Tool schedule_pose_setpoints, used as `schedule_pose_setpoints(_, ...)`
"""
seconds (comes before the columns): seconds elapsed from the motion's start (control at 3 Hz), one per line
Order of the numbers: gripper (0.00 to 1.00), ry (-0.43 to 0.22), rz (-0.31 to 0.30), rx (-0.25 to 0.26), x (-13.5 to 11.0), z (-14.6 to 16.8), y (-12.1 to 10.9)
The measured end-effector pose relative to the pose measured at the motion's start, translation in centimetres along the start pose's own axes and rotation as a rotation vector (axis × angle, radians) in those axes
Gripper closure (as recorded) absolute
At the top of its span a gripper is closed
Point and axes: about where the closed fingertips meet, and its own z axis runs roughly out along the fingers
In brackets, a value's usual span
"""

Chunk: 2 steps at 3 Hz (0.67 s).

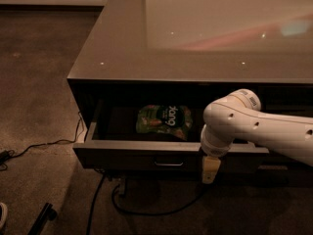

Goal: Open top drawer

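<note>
the top drawer (127,156) stood partly out; the gripper (209,171) hung right of its handle (168,164), open and holding nothing. a straight, level pull nearward seemed best.

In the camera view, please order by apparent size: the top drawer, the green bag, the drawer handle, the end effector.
1. top drawer
2. green bag inside it
3. handle and end effector, hanging before the drawer front right of the handle: similar size, not ranked.
</note>
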Motion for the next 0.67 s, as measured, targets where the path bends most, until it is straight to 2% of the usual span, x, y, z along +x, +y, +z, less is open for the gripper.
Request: schedule_pose_setpoints(0.67, 0.0, 0.053, -0.058, 0.048, -2.0, -1.2, 1.1)
